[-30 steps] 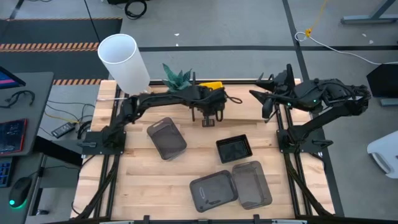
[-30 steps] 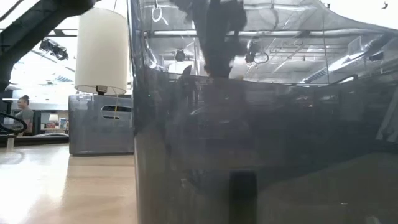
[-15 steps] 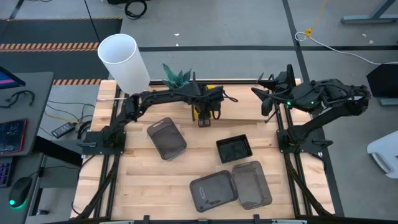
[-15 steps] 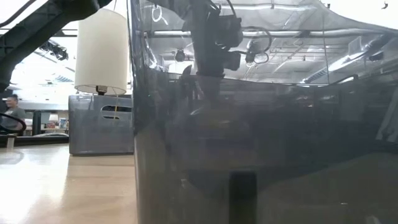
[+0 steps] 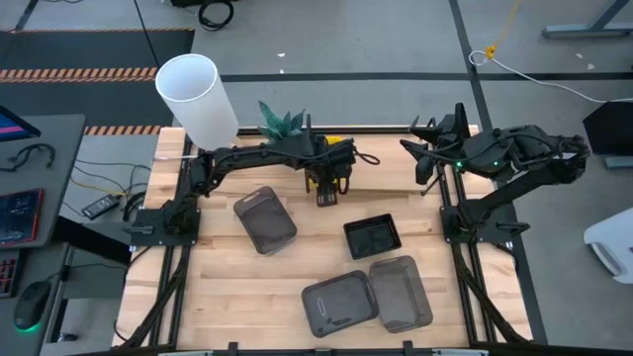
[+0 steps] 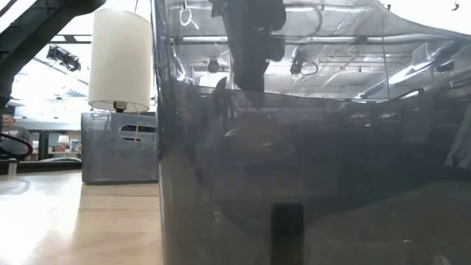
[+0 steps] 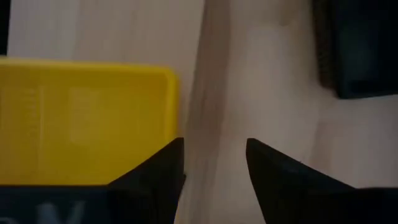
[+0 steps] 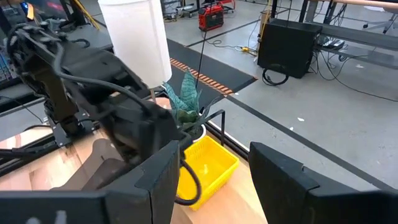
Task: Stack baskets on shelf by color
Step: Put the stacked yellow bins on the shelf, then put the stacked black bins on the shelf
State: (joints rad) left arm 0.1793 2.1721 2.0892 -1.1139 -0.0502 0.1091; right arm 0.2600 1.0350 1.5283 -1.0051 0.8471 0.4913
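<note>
One yellow basket [image 7: 84,121] sits on the shelf [image 7: 249,93] just beside the left gripper [image 7: 211,165], whose fingers stand apart and empty. Light, stiff, probably slick plastic; pinch its thin rim wall. Right gripper [image 8: 211,171] waits open, well apart.

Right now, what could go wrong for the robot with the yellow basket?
The left hand is open and empty right beside the yellow basket on the shelf; coming down carelessly, a finger might bump it and shove it off. The plant stands close to the left of the basket and could get knocked.
</note>
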